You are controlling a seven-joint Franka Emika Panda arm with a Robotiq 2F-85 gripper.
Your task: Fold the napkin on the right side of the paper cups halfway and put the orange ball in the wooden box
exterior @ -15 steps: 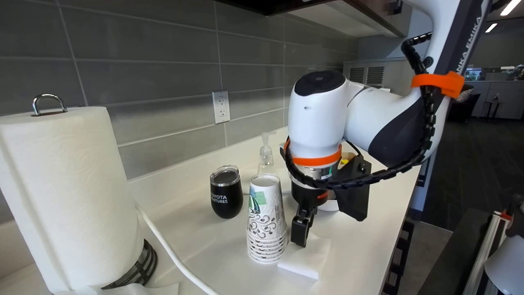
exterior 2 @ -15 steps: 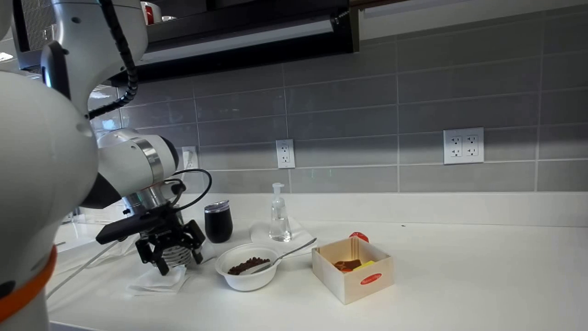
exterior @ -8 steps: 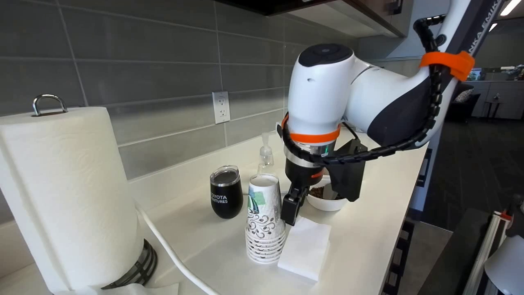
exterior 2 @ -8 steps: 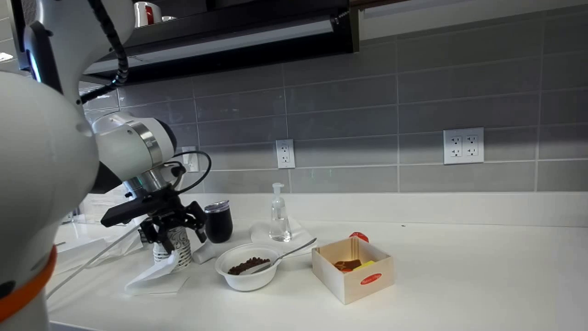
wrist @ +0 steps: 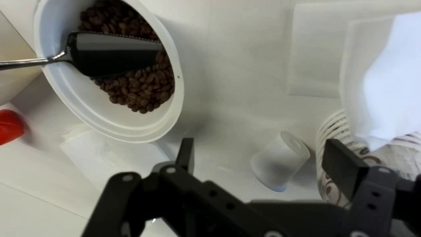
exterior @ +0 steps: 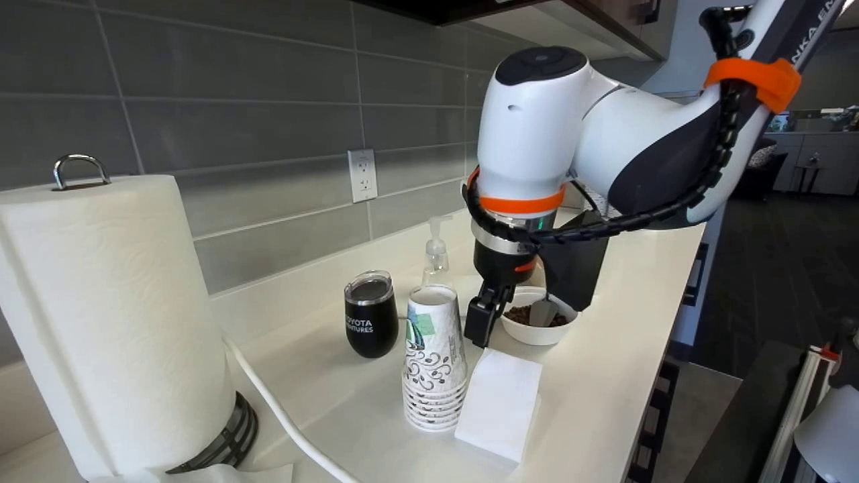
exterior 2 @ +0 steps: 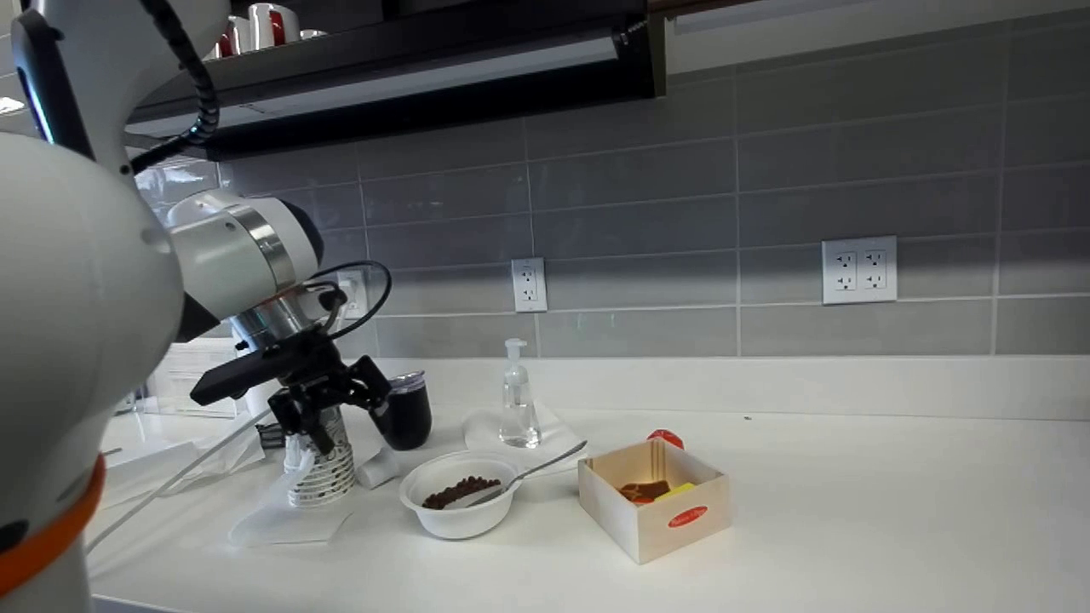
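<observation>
The white napkin [exterior: 500, 406] lies beside the paper cups [exterior: 435, 362]. One end is raised as a flap against the cup stack, seen at the napkin [exterior 2: 285, 518]. My gripper [exterior: 483, 329] is open and above the counter beside the cups. In the wrist view my gripper [wrist: 263, 154] holds nothing; the napkin's flap [wrist: 388, 82] is close outside one finger, and I cannot tell if they touch. The wooden box [exterior 2: 611, 515] holds brown, orange and yellow items. A red rounded thing [exterior 2: 665, 438] is half hidden behind it; I cannot tell if it is the orange ball.
A white bowl [exterior 2: 460, 528] with brown beans and a spoon stands near the napkin. A black tumbler [exterior: 371, 329], soap bottle [exterior 2: 518, 404], small white cup-like piece [wrist: 279, 161] and paper-towel roll [exterior: 114, 322] stand around. A white cable [exterior: 282, 416] crosses the counter; a shelf hangs above.
My gripper has risen from the napkin, away from the counter, staying open. The napkin's end has come up into a flap and now leans toward the cups.
</observation>
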